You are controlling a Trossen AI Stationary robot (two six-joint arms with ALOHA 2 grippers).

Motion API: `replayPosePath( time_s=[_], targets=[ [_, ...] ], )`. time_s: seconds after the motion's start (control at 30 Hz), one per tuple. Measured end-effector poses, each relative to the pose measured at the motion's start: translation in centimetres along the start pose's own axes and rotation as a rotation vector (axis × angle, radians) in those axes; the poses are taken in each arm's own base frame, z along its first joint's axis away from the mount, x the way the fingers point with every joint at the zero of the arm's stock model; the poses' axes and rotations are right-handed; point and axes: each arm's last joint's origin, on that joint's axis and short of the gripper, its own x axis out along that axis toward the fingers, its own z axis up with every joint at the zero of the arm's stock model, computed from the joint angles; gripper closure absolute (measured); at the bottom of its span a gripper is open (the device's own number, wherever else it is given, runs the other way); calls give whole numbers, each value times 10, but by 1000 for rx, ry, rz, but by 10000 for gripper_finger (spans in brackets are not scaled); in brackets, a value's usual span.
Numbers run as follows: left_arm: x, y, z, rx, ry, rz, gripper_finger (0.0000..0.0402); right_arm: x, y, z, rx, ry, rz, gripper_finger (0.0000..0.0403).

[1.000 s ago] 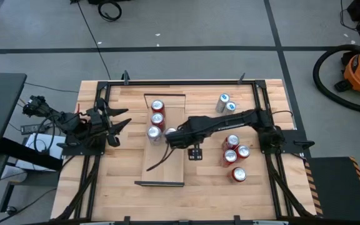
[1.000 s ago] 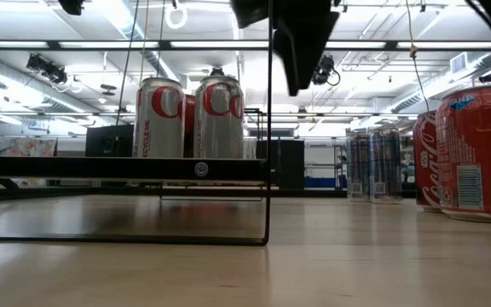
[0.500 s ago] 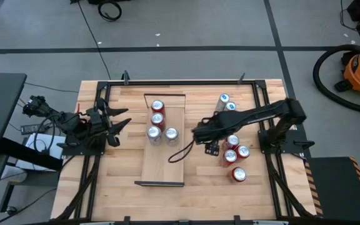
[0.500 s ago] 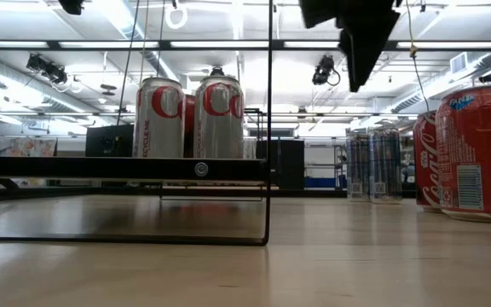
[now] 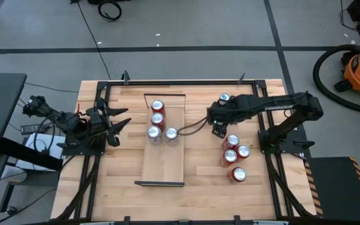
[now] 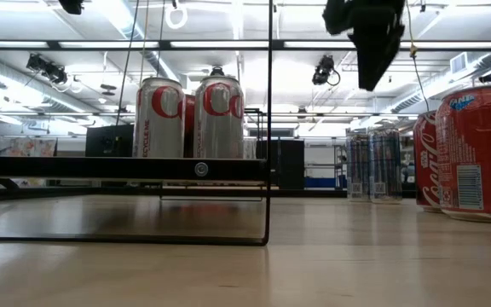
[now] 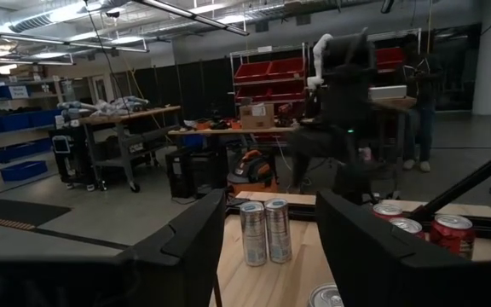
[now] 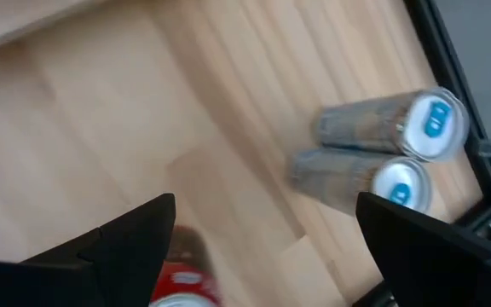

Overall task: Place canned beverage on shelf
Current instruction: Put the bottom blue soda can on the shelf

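While the left gripper (image 5: 120, 123) waits at the table's nine o'clock edge with its fingers (image 7: 196, 240) about half open and nothing between them, the right gripper (image 5: 216, 115) hangs in the air over the table's two o'clock area, just beside the pair of silver cans with blue tabs (image 5: 224, 100). Its own wrist camera looks down on that pair (image 8: 399, 153) standing side by side and touching, with the two dark fingers (image 8: 122, 243) set far apart and empty; a red can (image 8: 177, 286) shows blurred between them. On the high view the shelf (image 5: 164, 162) lies lengthwise from twelve to six o'clock in the middle of the tabletop (image 5: 195, 169), dark rims at its short ends. Four cans stand on its twelve o'clock half: two red-topped ones (image 5: 157, 112) in a line toward twelve, then two silver cans (image 5: 162, 134) side by side across the board's width. From table height those silver cans (image 6: 190, 118) stand upright on the shelf rail (image 6: 118, 167), touching or nearly so, and the right arm's dark wrist hangs from above at one o'clock. A cluster of four red cans (image 5: 235, 153) stands at four o'clock of the tabletop, well apart from the shelf. At the rim of the left wrist view, people stand in the room beyond the table.
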Motion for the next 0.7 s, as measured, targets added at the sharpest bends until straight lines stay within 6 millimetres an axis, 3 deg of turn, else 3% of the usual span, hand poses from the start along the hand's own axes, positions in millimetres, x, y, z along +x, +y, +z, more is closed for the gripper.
replayPosePath(
  time_s=[0.4,0.7],
  targets=[
    [0,0,0,0,0,0,207,30,-66,10,150,76,-56,28],
    [0,0,0,1,0,0,207,44,-91,11,226,140,-21,19]
  ],
)
